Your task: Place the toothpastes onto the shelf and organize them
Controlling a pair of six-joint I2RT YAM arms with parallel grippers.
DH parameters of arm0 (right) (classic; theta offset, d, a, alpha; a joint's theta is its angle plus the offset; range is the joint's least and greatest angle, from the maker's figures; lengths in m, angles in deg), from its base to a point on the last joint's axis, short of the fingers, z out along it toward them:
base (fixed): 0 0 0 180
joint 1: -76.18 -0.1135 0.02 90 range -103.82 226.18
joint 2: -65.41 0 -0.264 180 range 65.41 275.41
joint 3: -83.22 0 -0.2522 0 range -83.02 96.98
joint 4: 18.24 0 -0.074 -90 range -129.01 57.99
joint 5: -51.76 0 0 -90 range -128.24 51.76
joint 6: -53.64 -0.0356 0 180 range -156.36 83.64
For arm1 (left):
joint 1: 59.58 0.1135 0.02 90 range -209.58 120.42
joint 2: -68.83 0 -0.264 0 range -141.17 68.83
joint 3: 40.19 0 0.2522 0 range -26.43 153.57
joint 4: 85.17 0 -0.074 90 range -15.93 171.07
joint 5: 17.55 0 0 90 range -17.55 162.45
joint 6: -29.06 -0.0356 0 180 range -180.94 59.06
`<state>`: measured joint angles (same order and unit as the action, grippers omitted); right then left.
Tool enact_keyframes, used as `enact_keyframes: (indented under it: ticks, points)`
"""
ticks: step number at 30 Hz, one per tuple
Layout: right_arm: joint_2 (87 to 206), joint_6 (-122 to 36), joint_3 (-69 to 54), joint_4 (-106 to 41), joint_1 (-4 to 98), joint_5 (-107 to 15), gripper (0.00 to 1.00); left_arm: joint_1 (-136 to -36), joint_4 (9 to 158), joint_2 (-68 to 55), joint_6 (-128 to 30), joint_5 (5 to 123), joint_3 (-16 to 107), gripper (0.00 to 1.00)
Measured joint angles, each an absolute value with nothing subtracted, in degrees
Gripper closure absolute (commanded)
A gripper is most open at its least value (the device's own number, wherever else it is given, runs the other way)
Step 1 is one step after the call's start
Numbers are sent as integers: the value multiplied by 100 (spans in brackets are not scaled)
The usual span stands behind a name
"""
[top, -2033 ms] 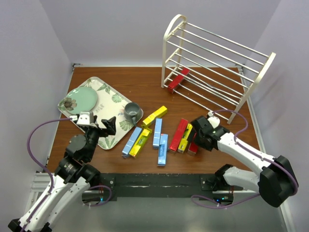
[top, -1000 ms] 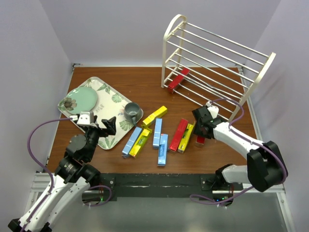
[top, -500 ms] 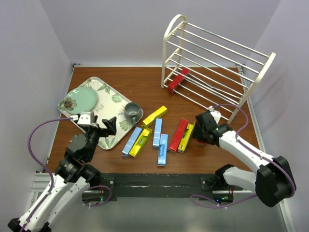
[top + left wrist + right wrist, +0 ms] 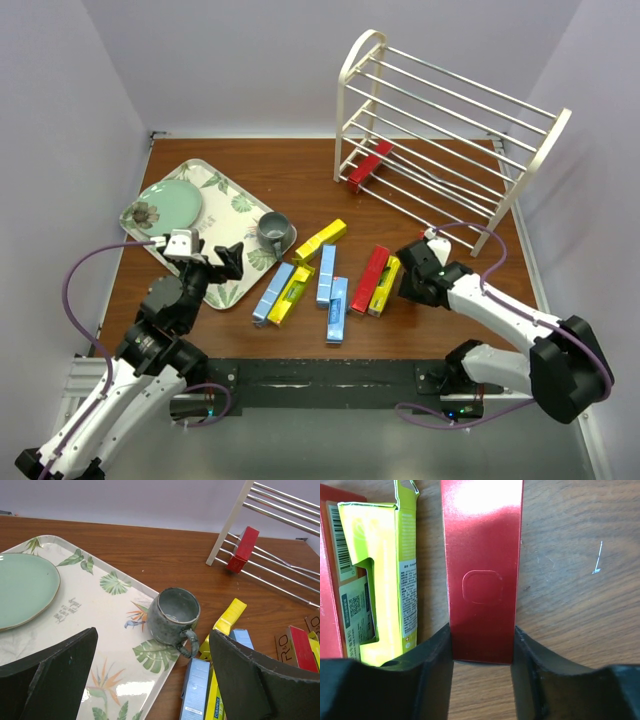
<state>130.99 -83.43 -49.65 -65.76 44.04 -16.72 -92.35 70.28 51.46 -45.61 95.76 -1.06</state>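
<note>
A red toothpaste box (image 4: 481, 570) lies flat on the wood, and my right gripper (image 4: 482, 637) is shut on its near end, both fingers pressed to its sides. From above, that gripper (image 4: 411, 284) hides the box. Beside it lie a yellow box (image 4: 380, 580) and another red one (image 4: 370, 279). More toothpastes lie mid-table: yellow (image 4: 320, 241), blue (image 4: 273, 292), yellow (image 4: 291, 293), blue (image 4: 326, 274), blue (image 4: 336, 309). One red box (image 4: 368, 166) rests on the bottom tier of the shelf (image 4: 357, 75). My left gripper (image 4: 207, 255) hangs open over the tray, holding nothing.
A leaf-patterned tray (image 4: 225, 195) at the left carries a green plate (image 4: 165, 208). A grey mug (image 4: 273, 231) stands at the tray's right corner, next to the boxes. The shelf stands at the back right, close to the wall.
My right gripper opened wide, shifted slightly left and closed on the red box's end. The left arm has barely moved.
</note>
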Motion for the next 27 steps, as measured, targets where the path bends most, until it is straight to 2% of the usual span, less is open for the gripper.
enact_keyframes:
  ticks: [1, 5, 15, 19, 27]
  points:
    - [13093, -8334, -4963, -6576, 4393, -1668, 67, -9238, 7028, 5142, -4561, 9574, -106, 2]
    - [12992, -8323, -4921, -6701, 4384, -1663, 75, -9240, 7028, 5135, -4559, 9565, -106, 2]
    - [13080, -8122, -3741, -7118, 4382, -1536, 77, -9240, 7028, 5135, -4559, 9565, -106, 2]
    - [13604, -7986, -3114, -7059, 4382, -1462, 77, -9249, 7028, 5133, -4561, 9563, -106, 1]
    - [15432, -7833, -1464, -6780, 4406, -1331, 77, -9310, 7028, 5068, -4561, 9541, -106, 2]
